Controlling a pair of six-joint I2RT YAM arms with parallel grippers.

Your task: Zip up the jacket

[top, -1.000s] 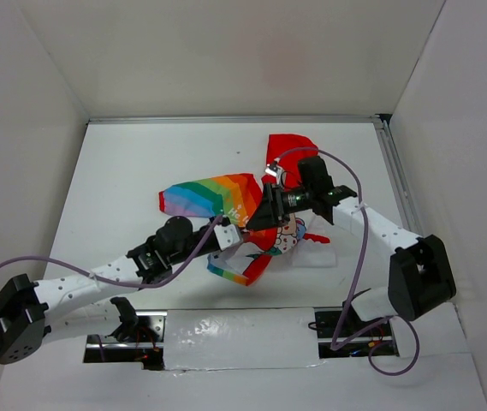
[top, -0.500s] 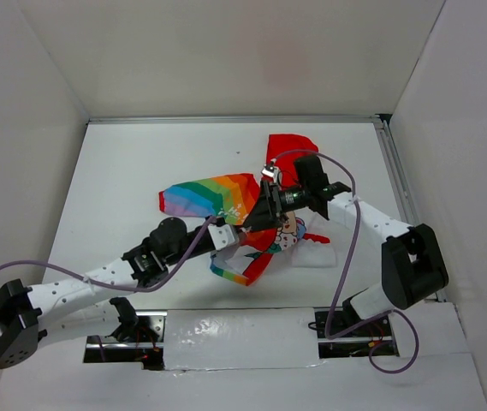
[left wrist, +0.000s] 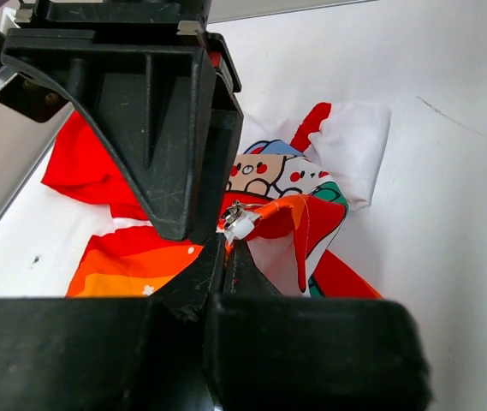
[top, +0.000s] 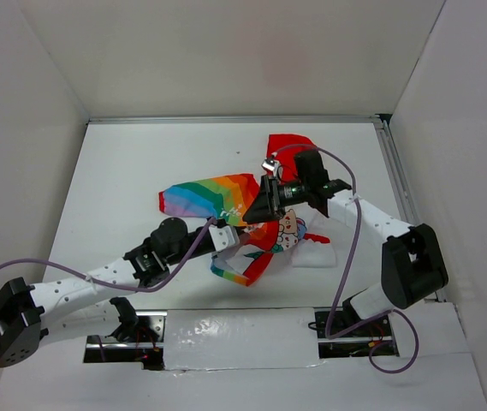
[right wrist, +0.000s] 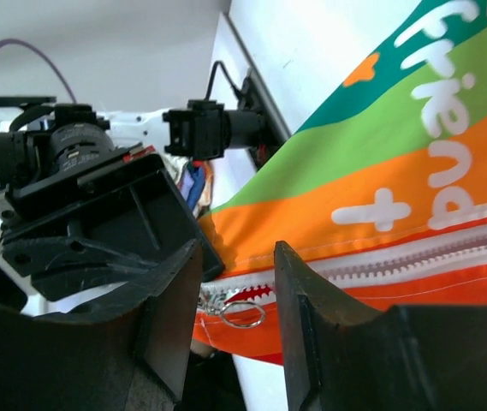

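Closing from wide to half shut, the right gripper (right wrist: pixel 237 265) now has the little zip ring (right wrist: pixel 243 313) between its jaws but not pinched, while the left gripper (left wrist: pixel 228 244) stays clamped on the jacket (top: pixel 217 195), bunched in the middle of the worktop (top: pixel 123 171), so pulling can start soon.

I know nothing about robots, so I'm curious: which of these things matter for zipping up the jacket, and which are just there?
For the job: jacket, its zipper, the pull ring, left claw clamped on the jacket, right claw open around the ring.
Just there: table, purple cables, side rail.
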